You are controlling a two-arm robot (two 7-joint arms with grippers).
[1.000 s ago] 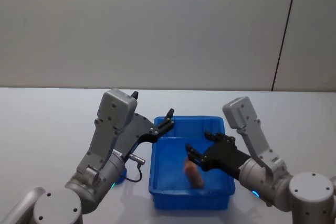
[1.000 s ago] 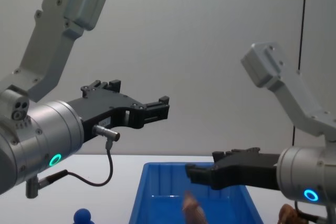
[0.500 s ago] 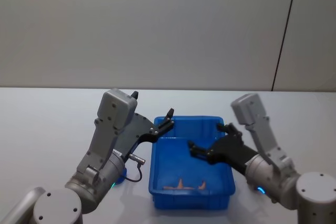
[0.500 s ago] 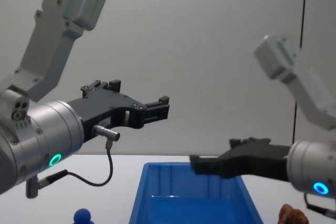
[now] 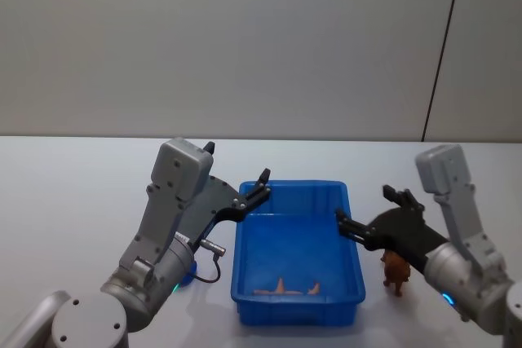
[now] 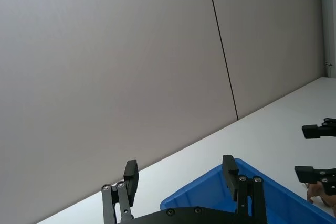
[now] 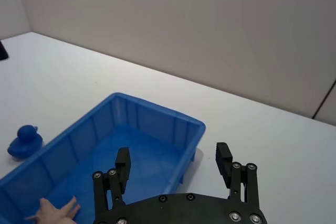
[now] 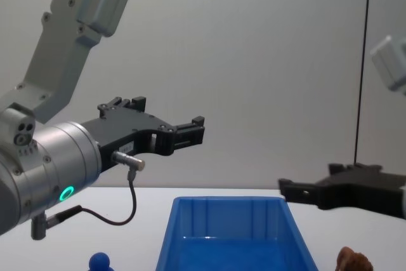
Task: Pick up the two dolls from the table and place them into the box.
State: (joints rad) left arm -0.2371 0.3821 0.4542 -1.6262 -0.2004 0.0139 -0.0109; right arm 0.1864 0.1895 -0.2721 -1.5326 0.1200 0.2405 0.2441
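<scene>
**A:** where's everything at? The reddish-brown doll [image 5: 395,269] stands on the desk [image 5: 73,193] just beside the box's right wall. The blue doll [image 7: 23,141] sits on the desk off its left side. So neither's in the box [image 5: 298,311] yet.

**B:** yep. The box isn't bare though: a small pinkish-orange thing [image 5: 277,288] lies on its floor by the near wall, can't tell what it is.

**A:** my guess is it's going for the brown one next. The right gripper [image 5: 365,209] hovers well above the desk near the box's right wall, jaws spread wide and holding nothing. It'd need to drop down, straddle the doll and squeeze. The left gripper [image 5: 259,185] hangs over the box's far left corner, jaws apart and empty too.
</scene>
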